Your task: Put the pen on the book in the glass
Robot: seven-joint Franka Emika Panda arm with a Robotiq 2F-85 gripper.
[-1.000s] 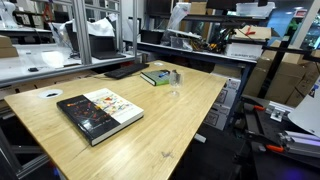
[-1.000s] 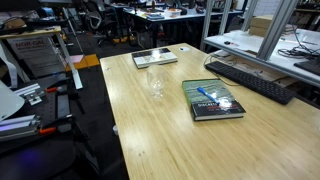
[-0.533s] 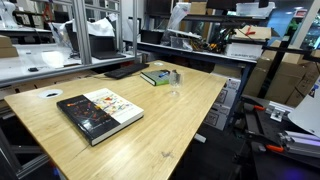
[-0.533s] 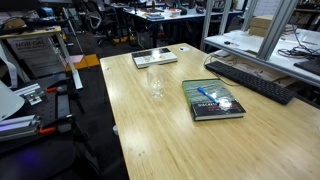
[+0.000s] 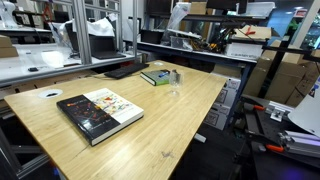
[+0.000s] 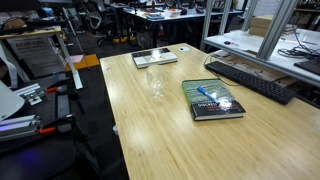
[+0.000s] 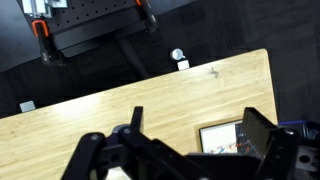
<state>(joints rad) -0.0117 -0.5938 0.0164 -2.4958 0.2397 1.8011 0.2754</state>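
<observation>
Pen (image 6: 209,95) lies flat on top of the book (image 6: 213,100), showing as a thin blue streak across the cover. It can just be made out in the exterior view where the book (image 5: 155,76) sits at the far end. Glass (image 6: 156,83) stands upright on the table (image 6: 170,140), near the book but not touching it; from the opposite side the glass (image 5: 176,78) looks just beside it. Big book (image 5: 100,112) lies flat at the other end of the table (image 5: 170,130), well apart from both; it is also seen in an exterior view (image 6: 155,58). Keyboard (image 6: 250,78) is on the same table, beside the book. In the wrist view the gripper (image 7: 195,135) hangs above the table (image 7: 100,115), fingers spread wide, nothing held, with a corner of the big book (image 7: 225,138) under it. Pen, book and glass are out of the wrist view.
</observation>
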